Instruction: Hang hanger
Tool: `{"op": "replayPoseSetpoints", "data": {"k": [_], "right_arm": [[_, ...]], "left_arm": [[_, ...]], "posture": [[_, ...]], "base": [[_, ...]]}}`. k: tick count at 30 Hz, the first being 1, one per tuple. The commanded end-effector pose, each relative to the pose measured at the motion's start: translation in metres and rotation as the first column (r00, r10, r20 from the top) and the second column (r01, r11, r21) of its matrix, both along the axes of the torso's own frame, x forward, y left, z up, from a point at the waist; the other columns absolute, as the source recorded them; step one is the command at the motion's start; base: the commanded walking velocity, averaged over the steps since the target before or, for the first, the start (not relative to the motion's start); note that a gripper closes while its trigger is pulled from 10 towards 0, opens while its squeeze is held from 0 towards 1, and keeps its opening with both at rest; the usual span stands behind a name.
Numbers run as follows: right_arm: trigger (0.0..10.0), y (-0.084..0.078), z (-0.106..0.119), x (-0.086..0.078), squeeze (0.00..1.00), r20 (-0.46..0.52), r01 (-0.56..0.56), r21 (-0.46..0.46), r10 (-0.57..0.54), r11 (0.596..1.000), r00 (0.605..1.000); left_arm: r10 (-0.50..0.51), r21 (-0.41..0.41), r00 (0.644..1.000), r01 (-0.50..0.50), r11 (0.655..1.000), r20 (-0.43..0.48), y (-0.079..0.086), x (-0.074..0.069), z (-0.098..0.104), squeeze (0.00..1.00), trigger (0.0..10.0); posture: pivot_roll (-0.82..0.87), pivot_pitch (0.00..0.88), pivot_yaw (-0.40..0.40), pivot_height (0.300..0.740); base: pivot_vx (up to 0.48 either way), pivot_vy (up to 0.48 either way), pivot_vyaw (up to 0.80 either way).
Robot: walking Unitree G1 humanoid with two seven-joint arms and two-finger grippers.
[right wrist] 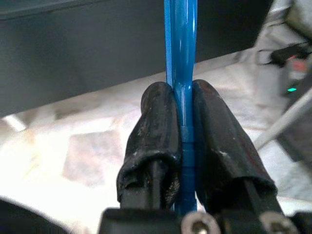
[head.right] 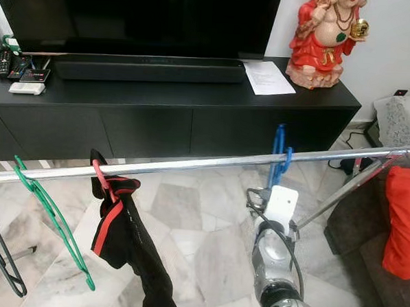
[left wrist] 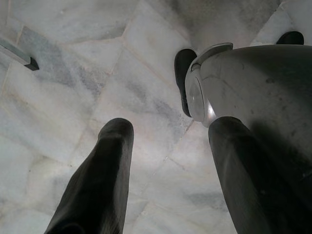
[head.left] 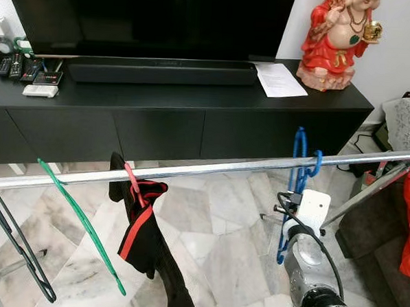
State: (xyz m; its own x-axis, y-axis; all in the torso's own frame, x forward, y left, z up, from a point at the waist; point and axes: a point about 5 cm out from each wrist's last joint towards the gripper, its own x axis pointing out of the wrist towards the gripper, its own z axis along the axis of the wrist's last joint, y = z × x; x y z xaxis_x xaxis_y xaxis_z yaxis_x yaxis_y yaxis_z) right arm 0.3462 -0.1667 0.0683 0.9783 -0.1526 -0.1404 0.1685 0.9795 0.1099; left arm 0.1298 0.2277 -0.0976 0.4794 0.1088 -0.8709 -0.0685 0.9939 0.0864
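Right gripper [right wrist: 181, 146] jaws clamped tight on the blue plastic hanger [head.left: 299, 169] shaft, holding it upright so its hook sits over the long chrome rail [head.left: 211, 169] near the rail's right end. Left gripper [left wrist: 165, 170] hangs idle over the marble floor [left wrist: 73, 73], jaws apart, empty.

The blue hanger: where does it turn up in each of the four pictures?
Left eye: blue hanger hooked on the rail, right of centre, above the right arm.
Right eye: on the rail, right of centre.
Left wrist: not in it; floor and open left pincer.
Right wrist: centre, clamped in the right pincer.
Shared landmark: the black cabinet.
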Motion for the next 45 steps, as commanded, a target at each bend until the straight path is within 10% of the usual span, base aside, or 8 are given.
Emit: {"op": "replayPoseSetpoints", "data": {"k": [1,10,13,26,28,38,40,45], "right_arm": [[10.0,0.004,-0.001,0.001,0.00,-0.017,-0.042,0.010,0.042,0.999,0.999],[10.0,0.012,-0.003,0.002,0.00,-0.046,-0.114,0.045,0.116,0.992,0.992],[10.0,0.012,-0.004,0.002,0.76,-0.045,-0.113,0.053,0.115,0.992,0.992],[10.0,0.009,-0.009,-0.003,0.64,-0.050,-0.100,0.050,0.102,0.994,0.994],[10.0,0.007,-0.007,-0.003,0.00,-0.022,-0.089,0.049,0.090,0.995,0.996],[10.0,0.003,-0.003,-0.006,0.00,0.052,-0.067,0.046,0.065,0.997,0.997],[10.0,0.003,0.001,-0.006,0.60,0.086,-0.071,0.051,0.066,0.996,0.994],[10.0,0.003,0.004,-0.006,0.69,0.126,-0.081,0.042,0.075,0.996,0.989]], "left_arm": [[-0.002,-0.022,0.999,0.001,1.000,-0.041,-0.005,-0.011,-0.005,0.00,10.0],[-0.002,-0.025,0.999,0.001,1.000,-0.041,-0.005,-0.011,-0.005,0.00,10.0],[-0.002,-0.024,0.999,0.001,1.000,-0.041,-0.005,-0.011,-0.005,0.00,10.0],[-0.002,-0.026,0.999,0.001,1.000,-0.041,-0.006,-0.011,-0.005,0.00,10.0],[-0.003,-0.026,0.999,0.002,1.000,-0.041,-0.006,-0.011,-0.005,0.00,10.0],[-0.001,-0.029,0.999,0.000,1.000,-0.039,-0.006,-0.011,-0.005,0.00,10.0],[-0.001,-0.030,0.999,0.000,1.000,-0.039,-0.006,-0.011,-0.005,0.00,10.0],[0.000,-0.030,0.999,-0.001,1.000,-0.038,-0.006,-0.010,-0.005,0.00,10.0]], "posture": [[0.03,0.181,-0.080,0.740],[0.03,0.183,-0.081,0.740],[0.03,0.184,-0.081,0.740],[0.03,0.185,-0.083,0.740],[0.02,0.185,-0.083,0.740],[0.02,0.185,-0.085,0.740],[0.02,0.185,-0.085,0.740],[0.02,0.185,-0.086,0.740]], "base": [[0.000,0.000,0.00],[0.000,0.000,0.00],[0.000,0.000,0.00],[0.000,0.000,0.00],[0.000,0.000,0.00],[0.000,0.000,0.00],[0.000,0.000,0.00],[0.000,0.000,0.00]]}}
